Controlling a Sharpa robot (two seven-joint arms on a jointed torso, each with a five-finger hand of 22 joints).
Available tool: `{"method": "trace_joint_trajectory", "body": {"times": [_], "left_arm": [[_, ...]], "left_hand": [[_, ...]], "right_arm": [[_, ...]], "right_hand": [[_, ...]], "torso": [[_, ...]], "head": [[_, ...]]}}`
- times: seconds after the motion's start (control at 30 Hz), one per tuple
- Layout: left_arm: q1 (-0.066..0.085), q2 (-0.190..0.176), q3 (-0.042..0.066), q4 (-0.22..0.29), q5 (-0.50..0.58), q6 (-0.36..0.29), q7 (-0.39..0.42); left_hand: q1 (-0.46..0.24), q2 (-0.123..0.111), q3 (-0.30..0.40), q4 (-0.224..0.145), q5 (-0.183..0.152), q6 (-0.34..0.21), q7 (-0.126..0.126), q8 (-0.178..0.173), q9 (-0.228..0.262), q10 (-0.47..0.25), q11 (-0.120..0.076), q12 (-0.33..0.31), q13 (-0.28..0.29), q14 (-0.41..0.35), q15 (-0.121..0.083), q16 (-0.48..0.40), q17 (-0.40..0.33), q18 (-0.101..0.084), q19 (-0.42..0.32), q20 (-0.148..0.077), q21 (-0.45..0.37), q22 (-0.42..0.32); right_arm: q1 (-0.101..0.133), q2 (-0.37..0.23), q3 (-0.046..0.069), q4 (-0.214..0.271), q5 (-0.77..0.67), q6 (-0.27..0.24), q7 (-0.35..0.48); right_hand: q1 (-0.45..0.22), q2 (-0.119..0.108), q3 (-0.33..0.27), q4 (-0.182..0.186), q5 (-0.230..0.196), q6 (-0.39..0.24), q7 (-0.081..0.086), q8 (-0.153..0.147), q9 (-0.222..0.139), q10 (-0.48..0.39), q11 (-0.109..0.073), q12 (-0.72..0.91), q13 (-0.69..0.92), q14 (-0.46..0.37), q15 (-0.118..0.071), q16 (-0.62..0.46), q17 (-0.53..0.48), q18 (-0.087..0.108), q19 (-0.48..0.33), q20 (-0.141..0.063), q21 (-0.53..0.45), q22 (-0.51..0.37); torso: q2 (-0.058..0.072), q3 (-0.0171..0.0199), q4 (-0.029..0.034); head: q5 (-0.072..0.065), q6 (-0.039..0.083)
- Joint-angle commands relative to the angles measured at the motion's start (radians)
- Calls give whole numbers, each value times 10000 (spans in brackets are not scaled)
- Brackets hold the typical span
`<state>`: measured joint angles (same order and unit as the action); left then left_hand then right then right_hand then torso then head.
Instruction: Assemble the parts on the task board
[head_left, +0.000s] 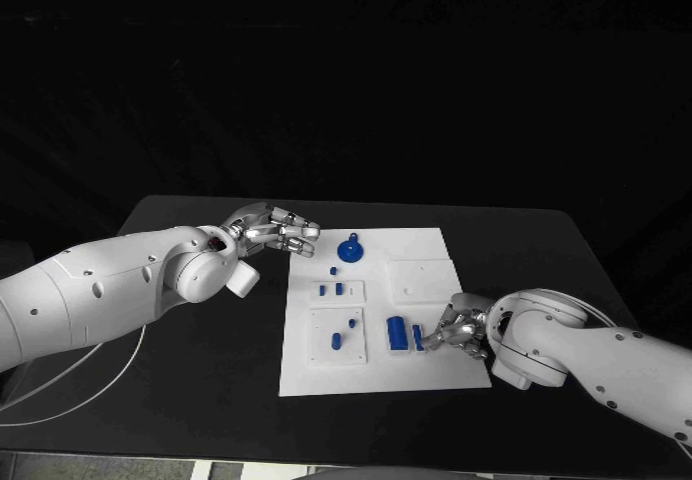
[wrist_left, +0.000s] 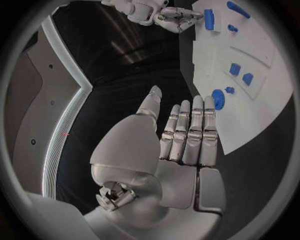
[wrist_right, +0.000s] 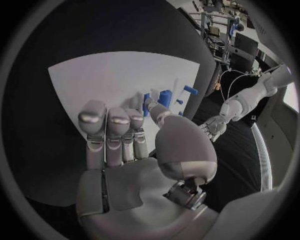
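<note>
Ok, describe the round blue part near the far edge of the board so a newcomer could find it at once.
Start at the white task board in the middle of the black table, then go to its far edge, the side by the left robot hand. There lies the round blue part. It is a wide disc with a short stem, whereas the other blue pieces nearby are small blocks, pegs or straight cylinders.

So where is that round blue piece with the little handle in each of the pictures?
Head view: the round blue piece lies at the far end of the task board, just beside the left hand.
Left wrist view: it lies on the board's edge, right at that hand's fingertips.
Right wrist view: too small to tell apart.
Shared landmark: the blue cylinder near the right hand.
</note>
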<state>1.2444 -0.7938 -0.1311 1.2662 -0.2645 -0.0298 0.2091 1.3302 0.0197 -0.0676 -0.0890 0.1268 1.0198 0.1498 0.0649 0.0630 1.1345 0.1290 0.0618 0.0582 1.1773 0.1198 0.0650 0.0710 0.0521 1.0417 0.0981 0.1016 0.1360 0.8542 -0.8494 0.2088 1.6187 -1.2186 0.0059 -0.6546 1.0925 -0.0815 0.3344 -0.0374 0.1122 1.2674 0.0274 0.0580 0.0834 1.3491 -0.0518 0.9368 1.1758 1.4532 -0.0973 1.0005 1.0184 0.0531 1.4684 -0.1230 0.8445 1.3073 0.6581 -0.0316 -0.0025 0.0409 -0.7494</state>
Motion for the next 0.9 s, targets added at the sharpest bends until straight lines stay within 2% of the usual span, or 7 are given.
{"method": "trace_joint_trajectory", "body": {"times": [0.03,0.5,0.67,0.73,0.8,0.87,0.9], "left_arm": [[4,27,5,10,38,154,50],[4,46,4,2,31,154,54],[4,50,4,-2,82,-10,192],[4,60,3,-23,204,-170,326],[4,94,4,-82,462,-450,554],[4,120,4,-136,651,-651,715],[4,132,5,-177,771,-767,814]], "left_hand": [[45,-43,-20,44,-26,-87,-17,-12,-3,-54,1,-3,6,-53,-20,-18,2,-44,0,36,-23,-9],[47,-29,-31,30,-22,-92,-15,-11,-2,-64,5,-4,5,-63,-17,-18,2,-44,-6,39,-21,-33],[43,-31,-34,28,-19,-97,-11,-12,-3,-60,2,-2,6,-56,-20,-16,3,-42,0,38,-16,-35],[39,-36,-37,28,-27,-94,-15,-11,-2,-52,1,-2,5,-39,-26,-11,6,-41,4,36,-13,-35],[37,-28,-32,28,-20,-84,-20,-9,-2,-31,-8,0,6,-5,-36,-10,10,-40,21,27,-3,-32],[39,-21,-29,27,-12,-61,-27,-1,1,-14,-14,3,7,4,-41,-10,10,-40,25,24,0,-31],[45,-11,-23,23,-1,-40,-36,1,1,5,-23,2,6,9,-42,-13,8,-41,28,21,3,-30]], "right_arm": [[-10,60,1,-57,-186,-45,-52],[-10,100,-2,-153,-109,-31,-2],[-10,42,3,-205,392,-588,560],[-6,22,61,-327,814,-894,1105],[33,32,234,-639,1450,-1341,2040],[129,72,318,-935,1886,-1602,2690],[225,128,359,-1171,2153,-1766,3101]], "right_hand": [[-96,-21,47,-8,-36,50,-4,59,9,58,-2,40,11,30,-42,52,9,-73,425,-9,45,1037],[-95,-142,-75,51,140,39,9,58,7,44,5,23,2,21,-40,18,-24,-64,416,-7,6,1027],[-129,-595,-99,530,-125,-140,86,60,17,9,46,-13,-19,9,-49,-45,-78,-43,416,-26,-74,1006],[-107,-908,-315,1005,-470,-728,287,72,-11,-60,163,-34,-27,-15,-2,-112,-128,12,405,8,-154,990],[152,-908,-1073,1526,-452,-1137,396,72,16,-95,238,-5,-38,-11,49,-138,-144,77,410,73,-216,988],[294,-810,-1798,1765,74,-1286,435,64,28,-168,262,-90,-113,-37,70,-226,-209,122,388,97,-334,966],[349,-575,-2360,1719,614,-1322,444,66,30,-177,267,-98,-128,-31,80,-243,-217,127,386,108,-367,961]], "torso": [[1,1,-2],[-3,-4,-21],[-13,-14,-36],[-27,-27,-60],[-65,-58,-114],[-102,-83,-150],[-129,-99,-178]], "head": [[-7,-8],[-29,29],[-55,160],[-86,310],[-95,434],[-72,489],[-63,541]]}}
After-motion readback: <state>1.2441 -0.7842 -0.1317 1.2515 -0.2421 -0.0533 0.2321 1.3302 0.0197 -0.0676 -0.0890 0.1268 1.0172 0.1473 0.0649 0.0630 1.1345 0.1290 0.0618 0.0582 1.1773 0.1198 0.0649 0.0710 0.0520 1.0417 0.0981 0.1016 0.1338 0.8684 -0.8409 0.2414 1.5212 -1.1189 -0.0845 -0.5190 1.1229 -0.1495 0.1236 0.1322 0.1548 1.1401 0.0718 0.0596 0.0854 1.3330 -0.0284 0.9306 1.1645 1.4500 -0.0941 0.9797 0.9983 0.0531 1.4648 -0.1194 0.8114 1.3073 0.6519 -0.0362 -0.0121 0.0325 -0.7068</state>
